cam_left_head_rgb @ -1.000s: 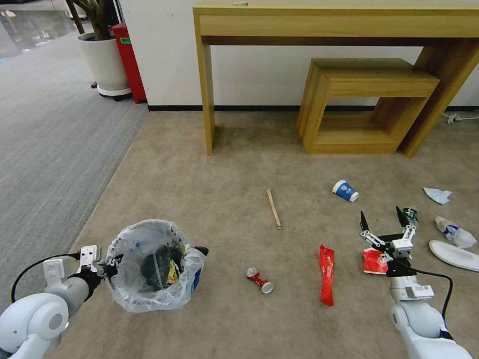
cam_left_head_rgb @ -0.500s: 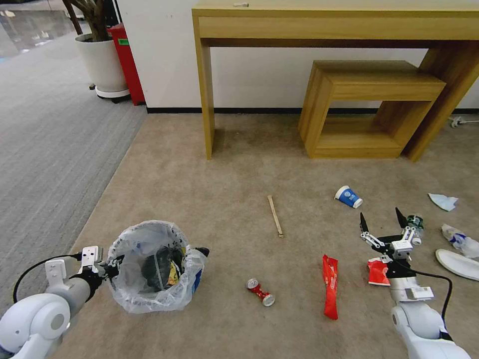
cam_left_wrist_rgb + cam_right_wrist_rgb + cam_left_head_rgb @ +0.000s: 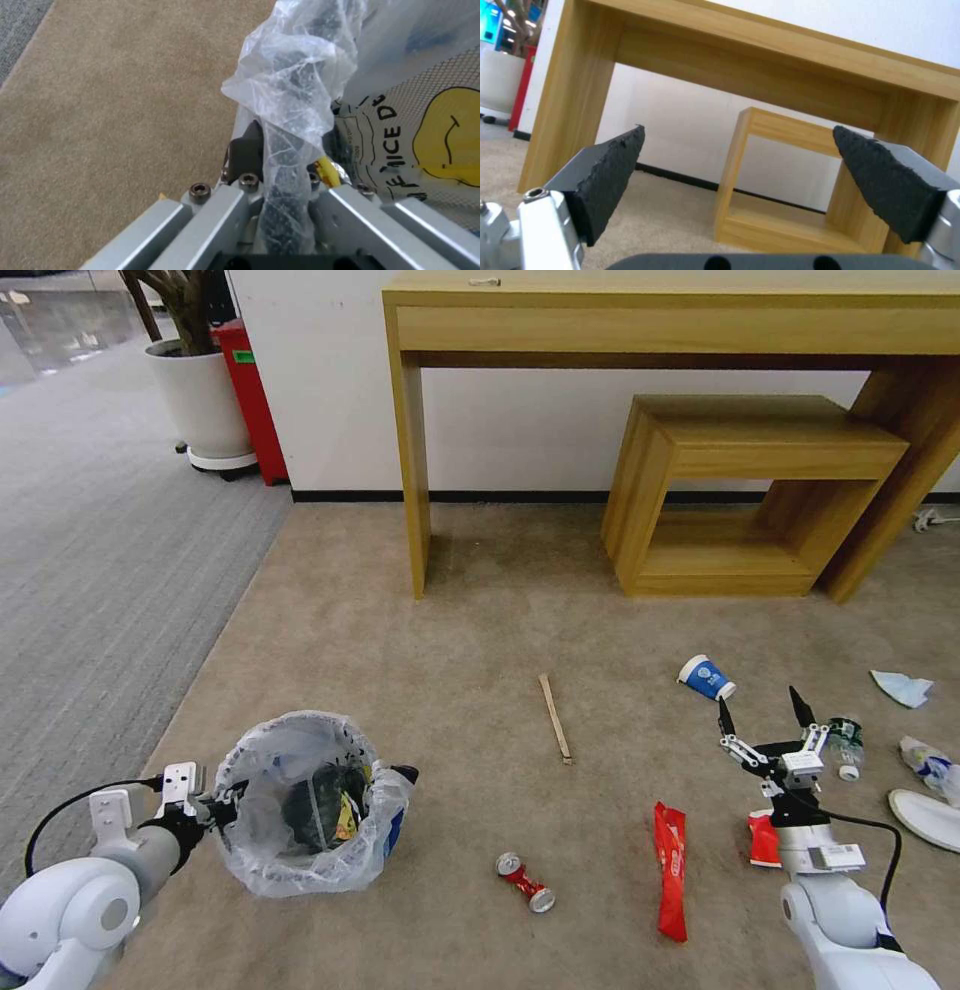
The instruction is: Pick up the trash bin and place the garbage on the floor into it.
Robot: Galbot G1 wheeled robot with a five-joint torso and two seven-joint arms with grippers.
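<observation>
**Bin held upright, litter spread to its right**

The left gripper (image 3: 215, 810) clamps the bin (image 3: 305, 805) rim, mouth up, over the carpet (image 3: 450, 600). The stick (image 3: 554, 717) points towards the table (image 3: 650, 315); the can (image 3: 525, 881) and wrapper (image 3: 671, 869) lie nearby. The right gripper (image 3: 762, 717) hangs wide open, empty, beside the cup (image 3: 707, 678).

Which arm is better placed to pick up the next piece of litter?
Right. The right gripper is open near a red wrapper, while the left gripper is shut on the trash bin rim.
</observation>
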